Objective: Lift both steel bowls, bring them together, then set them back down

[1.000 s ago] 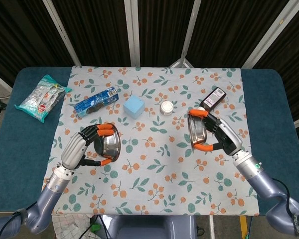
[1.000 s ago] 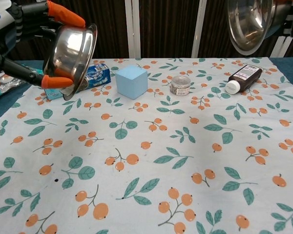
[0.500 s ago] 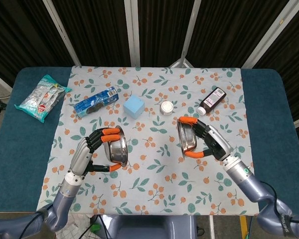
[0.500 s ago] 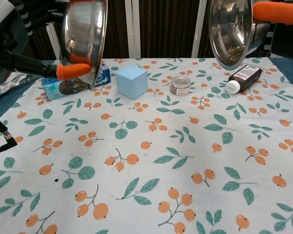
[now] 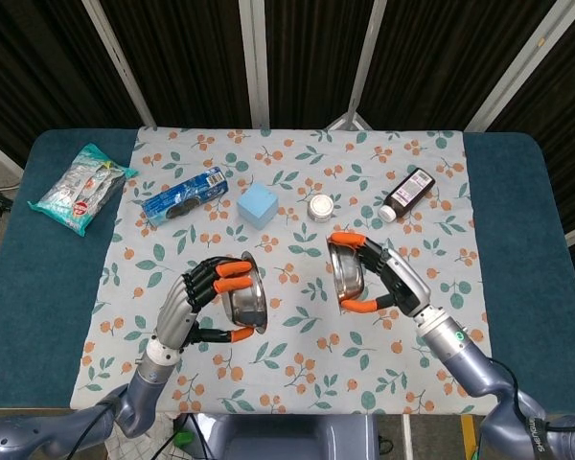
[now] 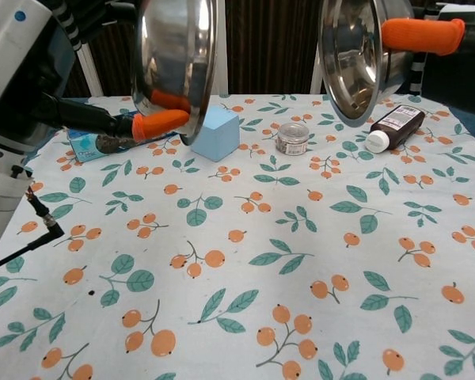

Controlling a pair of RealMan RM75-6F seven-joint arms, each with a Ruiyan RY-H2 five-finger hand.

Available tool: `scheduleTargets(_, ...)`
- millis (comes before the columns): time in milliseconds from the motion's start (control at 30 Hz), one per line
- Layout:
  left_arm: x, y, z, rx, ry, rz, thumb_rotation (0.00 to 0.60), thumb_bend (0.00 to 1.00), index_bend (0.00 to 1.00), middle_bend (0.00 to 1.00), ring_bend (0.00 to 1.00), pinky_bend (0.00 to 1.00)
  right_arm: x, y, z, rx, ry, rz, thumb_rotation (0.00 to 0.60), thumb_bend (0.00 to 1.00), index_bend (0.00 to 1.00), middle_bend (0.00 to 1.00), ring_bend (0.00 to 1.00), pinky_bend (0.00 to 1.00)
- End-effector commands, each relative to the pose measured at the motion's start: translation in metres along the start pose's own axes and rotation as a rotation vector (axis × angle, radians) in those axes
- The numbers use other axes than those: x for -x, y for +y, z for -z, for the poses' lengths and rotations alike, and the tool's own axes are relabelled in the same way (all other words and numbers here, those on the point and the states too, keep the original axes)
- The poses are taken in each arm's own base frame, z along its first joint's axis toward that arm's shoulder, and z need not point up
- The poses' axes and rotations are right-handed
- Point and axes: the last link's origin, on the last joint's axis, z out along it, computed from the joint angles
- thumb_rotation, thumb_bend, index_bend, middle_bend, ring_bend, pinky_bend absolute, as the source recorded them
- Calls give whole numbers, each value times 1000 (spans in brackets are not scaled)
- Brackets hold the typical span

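Observation:
Two steel bowls are lifted off the table, tipped on edge with their open sides facing each other. My left hand (image 5: 203, 297) grips the left bowl (image 5: 246, 303), which also fills the upper left of the chest view as left bowl (image 6: 176, 63). My right hand (image 5: 388, 283) grips the right bowl (image 5: 346, 275), seen in the chest view as right bowl (image 6: 350, 57) under an orange fingertip (image 6: 422, 36). A gap of cloth separates the two bowls.
On the floral cloth (image 5: 297, 326) behind the bowls lie a blue cookie pack (image 5: 183, 195), a light blue cube (image 5: 260, 205), a small jar (image 5: 319, 206) and a dark bottle (image 5: 408, 193). A silver snack bag (image 5: 80, 187) lies on the blue table at far left.
Both hands have carried their bowls inward toward the middle of the table and nearer the robot. The gap between the bowls has shrunk.

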Motion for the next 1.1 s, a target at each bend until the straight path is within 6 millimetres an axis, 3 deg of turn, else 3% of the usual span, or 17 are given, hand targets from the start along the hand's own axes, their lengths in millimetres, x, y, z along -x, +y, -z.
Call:
scheduleTargets(33,6,2,-1,25,2,-15,600,42,350,333,281,394,6,2,0,4,0,-12,600,64,408,267,339,392)
scheduleTargets(567,15,-6,-5,16,-22,-9,600,42,347,320,280,389,30,-10,0,-43,11,90,600,63,407,267,339,392)
scheduleTargets(1100,8,15,-24,91,54,53,600,43,346,319,277,389,51,-20,-12,-20,34,73,600,64,407,267,343,392)
